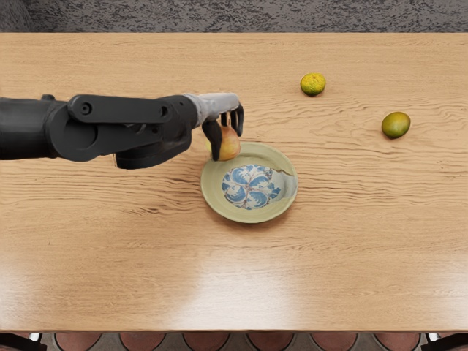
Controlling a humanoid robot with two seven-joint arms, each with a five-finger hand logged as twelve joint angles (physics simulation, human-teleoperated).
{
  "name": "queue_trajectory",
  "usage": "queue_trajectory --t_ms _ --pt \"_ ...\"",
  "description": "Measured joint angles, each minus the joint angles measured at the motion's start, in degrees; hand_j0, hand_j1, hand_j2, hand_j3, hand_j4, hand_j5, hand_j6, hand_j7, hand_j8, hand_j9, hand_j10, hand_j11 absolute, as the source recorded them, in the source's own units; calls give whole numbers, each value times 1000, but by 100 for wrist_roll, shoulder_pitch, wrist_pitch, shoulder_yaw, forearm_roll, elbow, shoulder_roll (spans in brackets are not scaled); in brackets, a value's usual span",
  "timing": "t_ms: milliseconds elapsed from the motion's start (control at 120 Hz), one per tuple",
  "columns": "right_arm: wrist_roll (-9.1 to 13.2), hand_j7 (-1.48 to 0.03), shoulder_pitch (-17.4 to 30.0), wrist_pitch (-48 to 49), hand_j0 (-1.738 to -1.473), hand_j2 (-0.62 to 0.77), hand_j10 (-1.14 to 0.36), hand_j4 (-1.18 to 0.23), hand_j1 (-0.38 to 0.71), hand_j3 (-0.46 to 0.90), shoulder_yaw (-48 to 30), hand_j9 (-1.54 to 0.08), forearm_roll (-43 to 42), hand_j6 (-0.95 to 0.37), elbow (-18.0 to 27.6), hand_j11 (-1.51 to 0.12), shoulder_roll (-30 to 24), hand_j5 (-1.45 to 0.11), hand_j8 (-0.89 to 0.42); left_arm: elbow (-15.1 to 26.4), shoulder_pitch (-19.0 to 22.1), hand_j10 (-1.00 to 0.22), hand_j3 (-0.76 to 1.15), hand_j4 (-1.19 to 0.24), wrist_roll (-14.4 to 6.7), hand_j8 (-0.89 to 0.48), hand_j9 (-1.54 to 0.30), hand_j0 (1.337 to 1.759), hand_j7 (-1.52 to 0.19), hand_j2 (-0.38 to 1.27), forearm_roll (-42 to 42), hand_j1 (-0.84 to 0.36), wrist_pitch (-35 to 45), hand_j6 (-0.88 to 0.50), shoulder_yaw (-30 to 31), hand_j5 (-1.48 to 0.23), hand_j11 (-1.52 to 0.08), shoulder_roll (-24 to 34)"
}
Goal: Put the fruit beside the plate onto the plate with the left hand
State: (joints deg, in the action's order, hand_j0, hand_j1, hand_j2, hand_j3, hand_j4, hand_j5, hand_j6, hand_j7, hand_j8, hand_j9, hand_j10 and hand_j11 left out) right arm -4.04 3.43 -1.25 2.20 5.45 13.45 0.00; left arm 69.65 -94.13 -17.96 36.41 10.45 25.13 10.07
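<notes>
Left hand [219,115]: arm in from the left edge, fingers curled down and clamped on the fruit [231,144], thumb on its left flank, other fingers over its top and far side.

Fruit: roundish, pale orange, no marked long axis. Seen at the upper-left rim of the plate [287,199], overlapping that rim in the head view. Cannot tell whether lifted clear or touching the rim.

Plate centre: down and to the right of the hand, close by.

Judged: grasp made, placement not yet done. Coming move a short carry toward the lower right, past the rim to the patterned middle, then release.

Risk noted: if set down on the sloped rim, likely to roll back onto the surface [110,256].

Yellow-green fruit [313,84] and green-orange fruit [395,124]: lying to the upper right, well apart from the plate and from the hand.

Right arm not in view.
</notes>
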Motion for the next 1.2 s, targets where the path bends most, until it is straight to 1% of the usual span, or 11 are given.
queue_trajectory --t_ms 100,158,233,325,550,617,700,792,883,1050,1200 --pt "0 -42 0 1 -1658 -6 -32 -32 -311 0 0 -42 0 -32 0 -42 0 -42 -32 20 -26 -746 0 -692 -22 -396 -985 1656 -1011 755 -92 -354 3 -412 -6 -1064 -986 -118" --pt "0 -41 0 0 -1658 -6 -32 -32 -311 0 0 -41 0 -32 0 -41 0 -41 -32 19 -34 -693 0 -649 -28 -412 -910 1657 -933 724 -104 -345 27 -425 -9 -976 -910 -168" --pt "0 -41 0 1 -1658 -6 -32 -32 -311 0 0 -41 0 -32 0 -41 0 -41 -32 16 -35 -559 0 -529 -26 -365 -733 1657 -750 518 -108 -227 6 -374 -15 -779 -734 -225" --pt "0 -41 0 0 -1658 -6 -32 -32 -311 0 0 -41 0 -32 0 -41 0 -41 -32 11 -3 -448 0 -428 -25 -324 -586 1657 -596 349 -108 -127 -8 -329 -33 -615 -586 -217" --pt "0 -42 0 -1 -1658 -7 -32 -32 -311 0 0 -42 0 -32 0 -42 0 -42 -32 -17 82 -316 0 -310 -19 -275 -412 1658 -415 150 -322 -9 -19 -277 -141 -421 -412 -68" --pt "0 -42 0 -1 -1658 -6 -32 -32 -311 0 0 -42 0 -32 0 -42 0 -42 -32 15 253 -298 0 -293 -19 -268 -387 1658 -390 122 -836 7 -26 -270 -248 -395 -387 347" --pt "0 -42 0 1 -1658 -7 -32 -32 -311 0 0 -42 0 -32 0 -42 0 -42 -32 284 538 -282 0 -279 -21 -263 -367 1658 -368 99 -1459 21 -109 -264 -493 -371 -367 1042" --pt "0 -41 0 1 -1658 -6 -32 -32 -311 0 0 -41 0 -32 0 -41 0 -41 -32 635 763 -271 0 -269 -25 -259 -352 1658 -353 81 -2418 32 -693 -259 -730 -355 -352 2088" --pt "0 -42 0 2 -1658 -7 -32 -32 -311 0 0 -42 0 -32 0 -42 0 -42 -32 914 1011 -264 0 -262 -49 -256 -342 1658 -343 70 -3073 38 -1437 -256 -950 -344 -342 2680" --pt "0 -42 0 1 -1658 -7 -32 -32 -311 0 0 -42 0 -32 0 -42 0 -42 -32 1236 1280 -256 0 -256 -60 -253 -333 1658 -333 59 -3497 44 -1919 -253 -1524 -334 -333 3370" --pt "0 -41 0 0 -1658 -6 -32 -32 -311 0 0 -41 0 -32 0 -41 0 -41 -32 1381 1442 -253 0 -253 -66 -251 -329 1658 -329 55 -3710 47 -2231 -252 -1717 -329 -329 4126"
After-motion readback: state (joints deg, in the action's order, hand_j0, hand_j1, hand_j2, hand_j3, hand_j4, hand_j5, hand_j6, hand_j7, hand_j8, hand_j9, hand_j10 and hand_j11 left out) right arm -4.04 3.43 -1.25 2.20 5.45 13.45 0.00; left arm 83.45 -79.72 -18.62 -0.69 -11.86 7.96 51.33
